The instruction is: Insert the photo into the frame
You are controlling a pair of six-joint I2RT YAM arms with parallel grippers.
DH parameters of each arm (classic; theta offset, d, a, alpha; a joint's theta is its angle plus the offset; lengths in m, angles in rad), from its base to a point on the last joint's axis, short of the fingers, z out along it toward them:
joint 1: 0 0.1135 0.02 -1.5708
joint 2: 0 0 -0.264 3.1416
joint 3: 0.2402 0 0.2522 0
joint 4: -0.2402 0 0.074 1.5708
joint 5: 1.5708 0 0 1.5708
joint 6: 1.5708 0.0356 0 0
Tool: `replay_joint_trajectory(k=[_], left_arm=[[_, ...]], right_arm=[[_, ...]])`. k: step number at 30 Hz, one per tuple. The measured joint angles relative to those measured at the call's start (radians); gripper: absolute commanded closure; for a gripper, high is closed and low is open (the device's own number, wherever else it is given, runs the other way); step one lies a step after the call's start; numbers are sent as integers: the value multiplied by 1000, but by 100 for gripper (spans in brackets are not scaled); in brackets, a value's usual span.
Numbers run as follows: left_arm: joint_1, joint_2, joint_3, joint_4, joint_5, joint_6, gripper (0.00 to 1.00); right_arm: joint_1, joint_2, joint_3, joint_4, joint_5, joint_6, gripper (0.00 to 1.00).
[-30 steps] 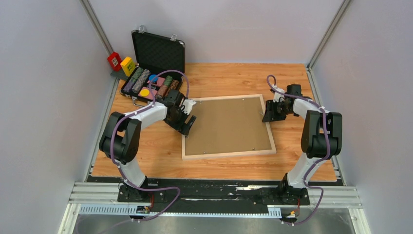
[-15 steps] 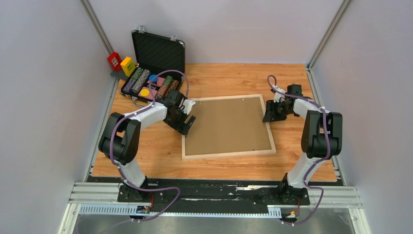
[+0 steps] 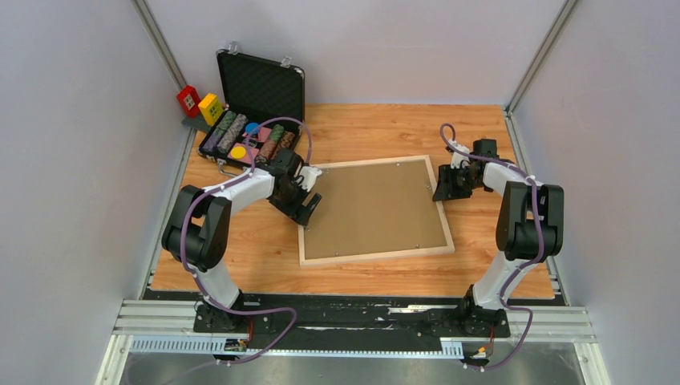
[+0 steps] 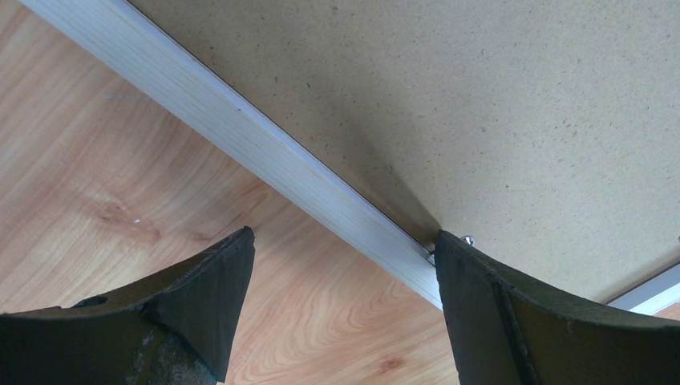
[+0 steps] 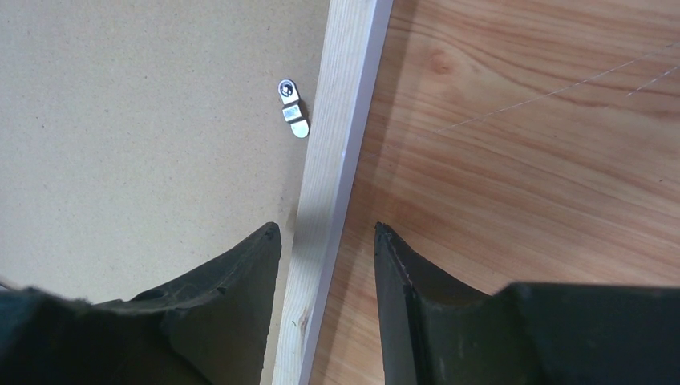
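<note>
The pale wood frame (image 3: 377, 255) lies face down mid-table with a brown backing board (image 3: 373, 208) set in it. The photo is hidden. My left gripper (image 3: 307, 206) is low over the frame's left rail (image 4: 240, 112) and open wide. One fingertip (image 4: 224, 273) is over the table, the other (image 4: 465, 273) at the edge of the backing board (image 4: 481, 96). My right gripper (image 3: 443, 186) straddles the right rail (image 5: 341, 104) with a gap on each side, so it is open and grips nothing. A metal turn clip (image 5: 293, 112) sits on the board just ahead of it.
An open black case (image 3: 261, 84) holding poker chips (image 3: 248, 138) stands at the back left, close behind the left arm. Red (image 3: 189, 99) and yellow (image 3: 211, 107) blocks sit beside it. Grey walls close in the table on three sides.
The left gripper has edged slightly to the left at the frame's left rail. The right arm has not moved, but the frame's left end has shifted slightly to the front.
</note>
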Motion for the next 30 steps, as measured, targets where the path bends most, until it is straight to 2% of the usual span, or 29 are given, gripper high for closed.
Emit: replay_joint_trajectory(k=[13, 20, 30], left_arm=[[-1, 0, -1, -40, 25, 11, 8], [6, 0, 3, -42, 21, 4, 8], [37, 69, 105, -13, 13, -33, 11]], right_arm=[[-1, 0, 0, 3, -1, 0, 54], [-1, 0, 0, 3, -13, 4, 48], [-1, 0, 0, 3, -35, 18, 44]])
